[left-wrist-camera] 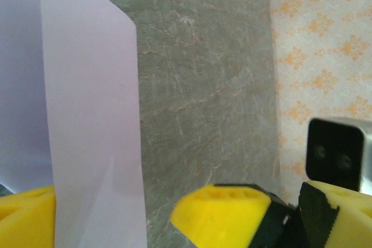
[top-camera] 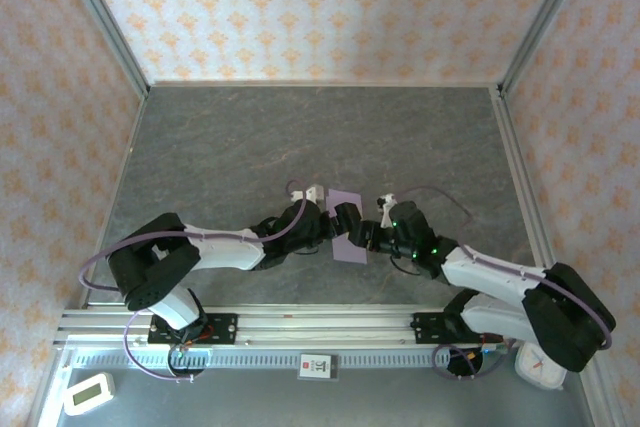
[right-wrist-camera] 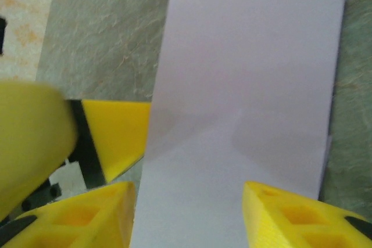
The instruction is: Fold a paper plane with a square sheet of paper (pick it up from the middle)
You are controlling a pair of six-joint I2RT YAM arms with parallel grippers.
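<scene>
The lilac sheet of paper (top-camera: 348, 244) lies on the grey table between my two grippers, folded into a narrow strip. In the left wrist view the paper (left-wrist-camera: 93, 114) runs up the left side, between the fingers of my left gripper (left-wrist-camera: 122, 219), which stand wide open. One yellow fingertip (left-wrist-camera: 224, 213) hangs off the paper over bare table. My right gripper (right-wrist-camera: 189, 219) is open, a yellow finger at each side and the paper (right-wrist-camera: 250, 74) flat below the gap. A left finger (right-wrist-camera: 116, 132) shows at the paper's left edge. No paper plane shape is visible.
The grippers (top-camera: 325, 222) (top-camera: 360, 234) almost touch at the table's middle. Wallpapered walls (top-camera: 300, 7) close off three sides. An aluminium rail (top-camera: 320, 325) carries the arm bases. A white timer (top-camera: 88, 393) lies at the front left. A white object (top-camera: 540, 369) sits at the front right.
</scene>
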